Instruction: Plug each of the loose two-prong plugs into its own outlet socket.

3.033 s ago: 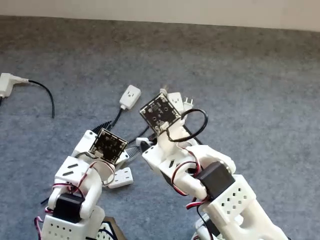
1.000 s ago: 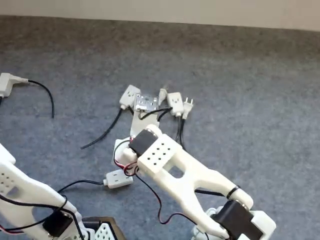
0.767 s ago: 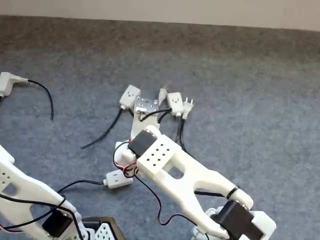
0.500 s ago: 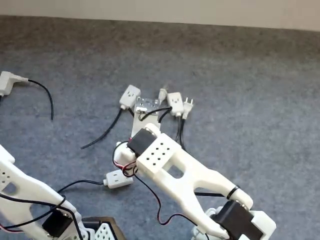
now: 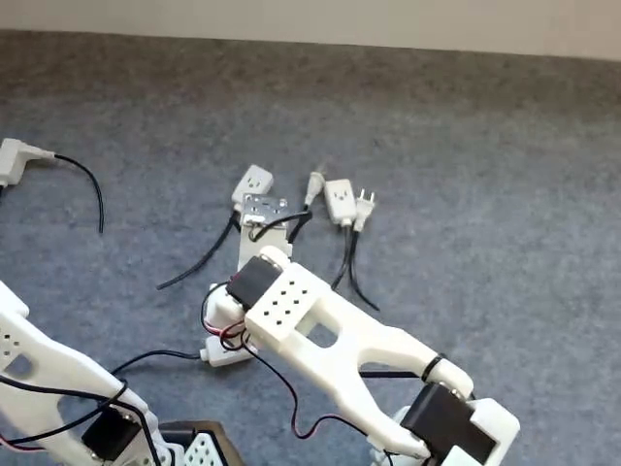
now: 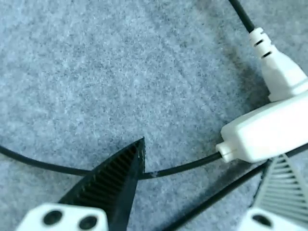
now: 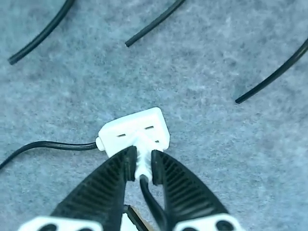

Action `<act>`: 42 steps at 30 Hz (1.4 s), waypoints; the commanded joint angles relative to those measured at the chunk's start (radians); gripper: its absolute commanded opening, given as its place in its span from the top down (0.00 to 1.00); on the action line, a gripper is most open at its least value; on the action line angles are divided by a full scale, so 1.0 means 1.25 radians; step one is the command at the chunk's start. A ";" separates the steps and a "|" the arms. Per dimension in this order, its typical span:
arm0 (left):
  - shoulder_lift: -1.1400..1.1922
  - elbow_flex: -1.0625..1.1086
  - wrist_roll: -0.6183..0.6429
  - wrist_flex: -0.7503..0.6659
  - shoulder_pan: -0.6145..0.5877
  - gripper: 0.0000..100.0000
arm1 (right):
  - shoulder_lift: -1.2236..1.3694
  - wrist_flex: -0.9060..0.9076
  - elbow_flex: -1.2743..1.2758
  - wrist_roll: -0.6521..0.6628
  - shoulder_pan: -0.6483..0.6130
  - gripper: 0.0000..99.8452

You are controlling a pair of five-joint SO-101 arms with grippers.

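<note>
My right gripper (image 7: 143, 156) is shut on a white two-prong plug (image 7: 143, 166) whose black cord runs back between the fingers. The plug's front is over a white outlet socket (image 7: 134, 131); two slots show on the socket's upper face, and the prongs are hidden. In the high view the right arm (image 5: 291, 311) covers most of that socket (image 5: 221, 352). My left gripper (image 6: 209, 154) is open over a black cord, close beside a white outlet body (image 6: 269, 132) and a white plug (image 6: 281, 77) that meets it.
Behind the right arm lie a white outlet (image 5: 254, 183), another outlet (image 5: 340, 201) and a loose plug (image 5: 364, 204), with black cords trailing towards the arms. A white plug piece (image 5: 12, 160) lies at the left edge. The left arm (image 5: 49, 379) stands near left.
Three seconds ago both arms were folded at the centre; the left has swung out left and the right has drawn its gripper back and to the left. Over the last second the right arm shifted left, over the near outlet.
</note>
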 commanded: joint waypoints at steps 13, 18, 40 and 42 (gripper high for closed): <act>-0.013 -0.034 0.004 -0.004 0.003 0.64 | 0.021 0.035 -0.007 -0.027 0.093 0.99; -0.012 -0.033 0.004 -0.004 0.003 0.64 | 0.021 0.047 -0.012 -0.028 0.094 0.99; -0.287 -0.212 -0.428 0.773 0.300 0.74 | -0.190 0.071 -0.041 0.880 0.445 0.99; -0.341 -0.152 -0.433 0.772 0.341 0.73 | -0.306 0.008 0.018 0.905 0.440 0.99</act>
